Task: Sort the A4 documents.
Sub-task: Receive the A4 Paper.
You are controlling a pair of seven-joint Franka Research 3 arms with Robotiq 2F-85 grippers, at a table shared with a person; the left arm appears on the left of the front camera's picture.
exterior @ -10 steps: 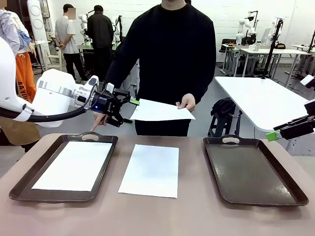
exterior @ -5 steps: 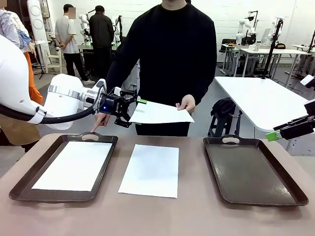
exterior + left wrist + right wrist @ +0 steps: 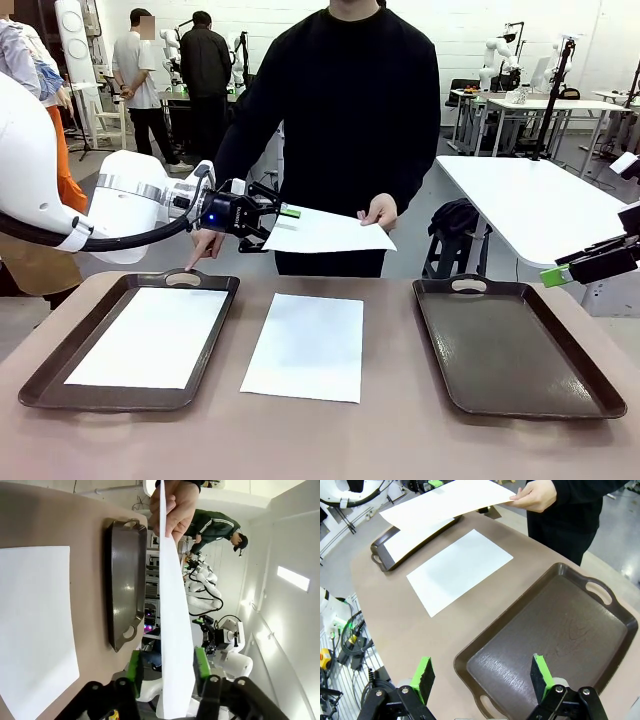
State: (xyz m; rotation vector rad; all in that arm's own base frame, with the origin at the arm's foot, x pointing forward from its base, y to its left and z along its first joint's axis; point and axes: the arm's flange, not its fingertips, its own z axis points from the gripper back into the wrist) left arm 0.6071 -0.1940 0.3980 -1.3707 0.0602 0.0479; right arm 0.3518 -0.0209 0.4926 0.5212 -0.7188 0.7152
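In the front view, the left tray (image 3: 40, 385), dark brown, rectangular and handled, sat at the counter's (image 3: 400, 440) left edge. It held one thin, blank white paper rectangle, the tray sheet (image 3: 150, 338), lying flat. The right tray (image 3: 515, 345), of the same glossy dark brown, sat at the right edge with nothing in it. Between the trays the middle sheet (image 3: 305, 345), equally white and plain, lay flat on the matte tan counter. Above the far edge a person's hand (image 3: 378, 210) gripped one end of the held sheet (image 3: 325, 230), which drooped slightly. The left claw (image 3: 278, 226) straddled that sheet's other end. A second earlier it had been further left, just at the paper's corner; trays and flat sheets had not shifted.

In the left wrist view, the held sheet ran edge-on between the green pads (image 3: 134, 666). The jaws were spread, with a gap on one side of the paper, not yet clamped.

In the right wrist view, the right claw (image 3: 482, 675) hung with jaws wide apart and holding nothing, over the right tray's near end, its textured floor bare.
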